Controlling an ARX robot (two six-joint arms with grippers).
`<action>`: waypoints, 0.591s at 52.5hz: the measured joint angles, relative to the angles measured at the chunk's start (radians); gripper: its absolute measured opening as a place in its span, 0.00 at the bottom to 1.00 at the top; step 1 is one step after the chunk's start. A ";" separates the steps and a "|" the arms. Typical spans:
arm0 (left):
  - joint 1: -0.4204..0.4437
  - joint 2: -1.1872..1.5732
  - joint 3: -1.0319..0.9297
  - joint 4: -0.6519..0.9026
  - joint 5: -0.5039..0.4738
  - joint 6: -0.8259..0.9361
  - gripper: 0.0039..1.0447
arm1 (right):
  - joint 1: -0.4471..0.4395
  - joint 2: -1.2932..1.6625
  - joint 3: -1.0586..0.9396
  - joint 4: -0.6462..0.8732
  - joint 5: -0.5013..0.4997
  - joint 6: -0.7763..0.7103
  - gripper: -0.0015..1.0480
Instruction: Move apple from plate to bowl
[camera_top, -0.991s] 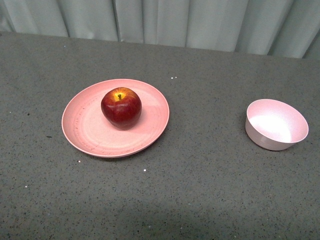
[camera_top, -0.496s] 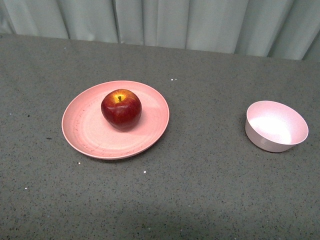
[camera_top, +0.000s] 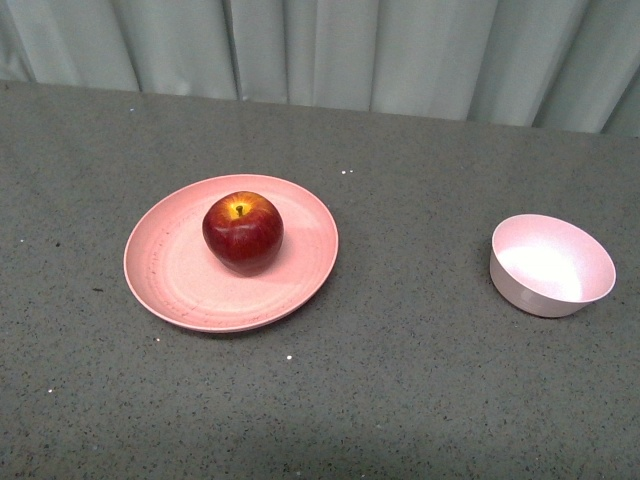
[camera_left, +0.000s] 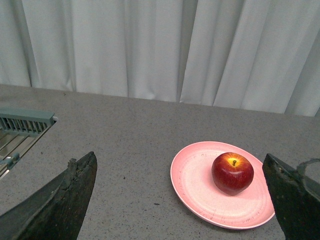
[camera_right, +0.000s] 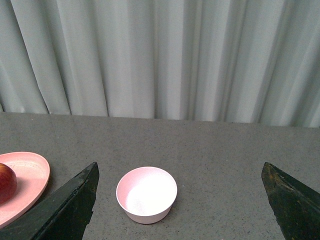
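The apple (camera_top: 242, 232) sits alone just behind the middle of the plate (camera_top: 170, 285). Bare plate surface lies all around it and open air above, so there is room to come at it from above or from any flank. Only the plate's low rim stands near it. To the right of the plate, a broad stretch of bare bench (camera_top: 410, 300) runs to the bowl (camera_top: 512, 287), which stands well apart with its mouth open upward and nothing inside. Behind the plate, a curtain (camera_top: 350, 50) closes off the bench's far edge. In the left wrist view a slatted rack (camera_left: 22, 125) sits at the bench edge, well apart from the plate.
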 joint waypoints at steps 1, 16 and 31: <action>0.000 0.000 0.000 0.000 0.000 0.000 0.94 | 0.000 0.000 0.000 0.000 0.000 0.000 0.91; 0.000 0.000 0.000 0.000 0.000 0.000 0.94 | 0.000 0.000 0.000 0.000 0.000 0.000 0.91; 0.000 0.000 0.000 0.000 0.000 0.000 0.94 | -0.021 0.045 0.018 -0.054 -0.043 -0.055 0.91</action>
